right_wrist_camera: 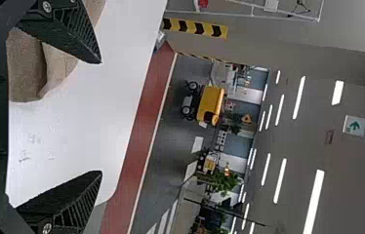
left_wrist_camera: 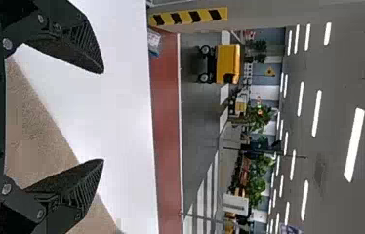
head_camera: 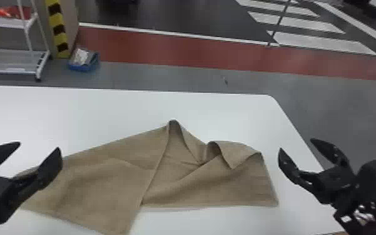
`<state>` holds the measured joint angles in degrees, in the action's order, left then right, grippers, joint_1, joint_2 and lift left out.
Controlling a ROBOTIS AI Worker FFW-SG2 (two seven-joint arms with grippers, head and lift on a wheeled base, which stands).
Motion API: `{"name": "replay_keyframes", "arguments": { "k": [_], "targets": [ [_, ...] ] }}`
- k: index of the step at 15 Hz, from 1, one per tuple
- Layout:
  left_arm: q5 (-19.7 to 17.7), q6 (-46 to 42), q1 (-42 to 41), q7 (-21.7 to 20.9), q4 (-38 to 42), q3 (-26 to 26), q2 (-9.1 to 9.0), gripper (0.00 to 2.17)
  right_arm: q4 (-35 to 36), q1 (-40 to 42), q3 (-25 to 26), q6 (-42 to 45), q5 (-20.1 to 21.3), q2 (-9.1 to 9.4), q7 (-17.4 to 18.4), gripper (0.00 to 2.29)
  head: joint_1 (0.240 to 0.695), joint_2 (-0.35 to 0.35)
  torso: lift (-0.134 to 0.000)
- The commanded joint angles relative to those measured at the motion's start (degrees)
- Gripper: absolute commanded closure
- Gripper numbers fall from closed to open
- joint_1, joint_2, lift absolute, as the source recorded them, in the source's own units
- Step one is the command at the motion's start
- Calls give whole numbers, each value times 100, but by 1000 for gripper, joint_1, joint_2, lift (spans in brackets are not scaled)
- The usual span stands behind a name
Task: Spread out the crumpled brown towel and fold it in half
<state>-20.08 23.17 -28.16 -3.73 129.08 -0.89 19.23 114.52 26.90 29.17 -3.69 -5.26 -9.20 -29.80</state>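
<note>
1. Towel lies rumpled on the table, one peak toward its far edge.
2. My left claw hangs spread — near the towel's left end.
3. My right claw — spread too — nears the table's right edge.

head view looks down, wrist views across table

White table, apparently 1 brown towel on top.

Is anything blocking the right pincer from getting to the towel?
Nothing visible stands between the right pincer and the towel. In the head view, a strip of white table separates them, and the pincer is open.
</note>
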Motion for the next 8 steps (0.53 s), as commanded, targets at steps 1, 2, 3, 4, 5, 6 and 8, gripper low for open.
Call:
{"name": "replay_keyframes", "arguments": {
  "k": [1,2,3,4,5,6,8],
  "targets": [
    [-66,-36,-348,-400,188,-16,37,39,-17,8,-51,3,-1,15,1,80,695,-250,-123],
    [-58,-36,-462,-752,223,1,99,39,-26,8,-60,-14,-27,59,1,80,695,-271,-123],
    [-58,-36,-533,-927,214,36,160,39,-35,26,-16,-67,-124,120,10,80,695,-284,-123],
    [13,-18,-594,-945,206,98,195,39,-123,43,177,-32,-361,252,62,83,695,-300,-123],
    [83,-1,-664,-971,197,177,213,39,-281,43,335,21,-467,296,203,83,695,-313,-123],
    [101,-18,-700,-1033,206,300,257,46,-465,17,450,3,-493,287,423,83,695,-350,-123],
    [514,-18,-708,-1042,188,827,319,215,-826,-141,854,-225,-985,270,502,83,695,-350,-123]
  ]
}}
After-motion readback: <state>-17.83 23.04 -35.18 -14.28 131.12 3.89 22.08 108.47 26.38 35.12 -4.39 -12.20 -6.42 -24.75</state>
